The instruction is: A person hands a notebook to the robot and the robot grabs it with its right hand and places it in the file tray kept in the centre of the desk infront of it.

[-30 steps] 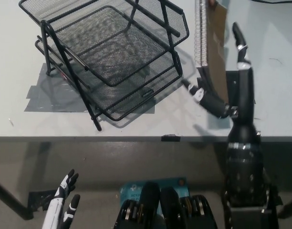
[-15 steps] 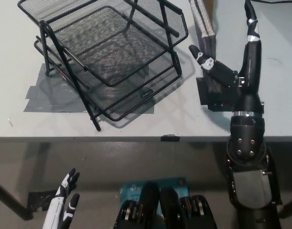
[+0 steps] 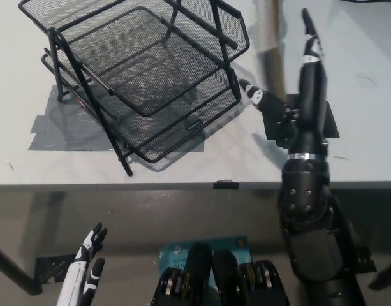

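Right hand (image 3: 291,105) is reaching up past the tabletop's (image 3: 361,153) near edge, and honestly I can't tell if it's clamped on the notebook (image 3: 272,48) or not, the notebook's just a blurry tan strip standing on edge right beside its raised fingers (image 3: 308,32). File tray (image 3: 144,76) sits off to the hand's left, its edge right by the thumb tip. If it were me I'd get a firm pinch first, then swing left, level the notebook out and clear the tray's front rim before lowering. Left hand (image 3: 85,271) hangs low below the tabletop, fingers spread
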Robot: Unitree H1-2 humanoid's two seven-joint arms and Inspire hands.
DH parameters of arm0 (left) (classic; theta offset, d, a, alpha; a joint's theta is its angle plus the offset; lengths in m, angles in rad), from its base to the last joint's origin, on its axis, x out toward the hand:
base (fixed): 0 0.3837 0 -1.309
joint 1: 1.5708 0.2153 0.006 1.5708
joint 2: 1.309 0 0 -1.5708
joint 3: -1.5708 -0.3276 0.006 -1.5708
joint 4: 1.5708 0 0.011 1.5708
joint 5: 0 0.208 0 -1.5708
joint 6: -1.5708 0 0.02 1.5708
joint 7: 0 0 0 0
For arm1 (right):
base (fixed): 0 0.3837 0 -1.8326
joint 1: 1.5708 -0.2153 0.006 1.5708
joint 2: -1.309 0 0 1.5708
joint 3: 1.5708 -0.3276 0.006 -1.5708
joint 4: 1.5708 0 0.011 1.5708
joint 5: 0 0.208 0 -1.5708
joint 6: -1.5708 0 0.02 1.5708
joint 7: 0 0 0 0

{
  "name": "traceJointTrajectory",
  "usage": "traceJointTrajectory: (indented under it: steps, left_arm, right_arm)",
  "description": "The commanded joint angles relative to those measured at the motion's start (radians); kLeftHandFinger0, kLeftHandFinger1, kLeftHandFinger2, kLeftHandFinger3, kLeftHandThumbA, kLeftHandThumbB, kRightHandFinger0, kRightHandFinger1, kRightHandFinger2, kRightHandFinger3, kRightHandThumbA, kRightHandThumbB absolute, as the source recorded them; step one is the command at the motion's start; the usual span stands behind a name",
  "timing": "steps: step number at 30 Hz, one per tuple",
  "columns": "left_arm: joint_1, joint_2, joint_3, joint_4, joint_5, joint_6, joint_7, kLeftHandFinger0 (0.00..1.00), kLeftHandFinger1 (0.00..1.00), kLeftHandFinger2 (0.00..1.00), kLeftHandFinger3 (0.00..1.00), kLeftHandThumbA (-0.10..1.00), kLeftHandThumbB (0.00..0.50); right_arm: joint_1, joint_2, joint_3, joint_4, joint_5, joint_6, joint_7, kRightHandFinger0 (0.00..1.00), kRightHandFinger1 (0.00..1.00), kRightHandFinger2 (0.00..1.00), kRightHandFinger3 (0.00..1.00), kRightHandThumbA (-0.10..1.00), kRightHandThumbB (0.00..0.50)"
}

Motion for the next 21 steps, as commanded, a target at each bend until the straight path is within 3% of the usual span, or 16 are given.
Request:
traceJointTrajectory:
  steps: [1,7,16,21]
  left_arm:
    - [-0.011,0.018,-0.008,-0.027,0.017,-0.039,0.011,1.0,1.0,1.0,1.0,0.99,0.265]
    - [-0.012,0.021,-0.013,-0.03,0.028,-0.039,0.019,1.0,1.0,0.98,1.0,1.0,0.253]
    - [-0.014,0.027,-0.024,-0.03,0.021,-0.039,0.023,1.0,0.96,0.95,1.0,1.0,0.263]
    - [-0.007,0.025,-0.021,-0.035,0.024,-0.038,0.013,1.0,0.96,0.95,1.0,1.0,0.266]
  right_arm:
    - [-0.036,0.023,0.058,-0.007,-0.114,0.003,-0.094,1.0,1.0,1.0,1.0,1.0,0.264]
    - [-0.047,0.019,0.067,-0.014,-0.111,0.026,-0.107,1.0,1.0,1.0,1.0,1.0,0.23]
    - [-0.105,-0.02,0.024,0.065,-0.097,0.069,-0.146,1.0,1.0,1.0,1.0,1.0,0.258]
    - [-0.116,-0.027,0.021,0.108,-0.096,0.069,-0.168,1.0,1.0,1.0,1.0,1.0,0.249]
